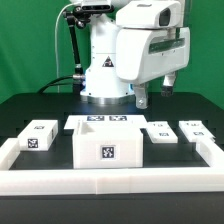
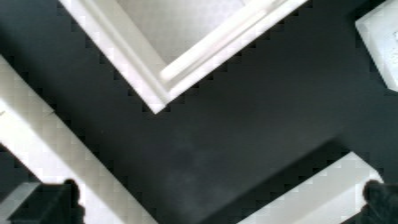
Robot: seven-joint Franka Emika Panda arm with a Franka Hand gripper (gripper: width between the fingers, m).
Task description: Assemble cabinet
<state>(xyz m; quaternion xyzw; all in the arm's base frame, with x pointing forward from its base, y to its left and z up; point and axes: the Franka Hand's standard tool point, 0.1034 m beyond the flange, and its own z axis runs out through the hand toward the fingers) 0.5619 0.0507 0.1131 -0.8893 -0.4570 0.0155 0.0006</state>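
The cabinet is a large white box standing on the black table in the middle, with one black-and-white tag on its front face. My gripper hangs in the air behind it and a little to the exterior view's right, clear of every part. In the wrist view the gripper is open and empty; one dark fingertip shows at each side, with bare dark table between. A white angled corner lies below it; I cannot tell which piece it belongs to.
The marker board lies flat just behind the cabinet. A small white tagged part sits at the exterior view's left, two more at its right. A long white border rail runs along the front and both sides.
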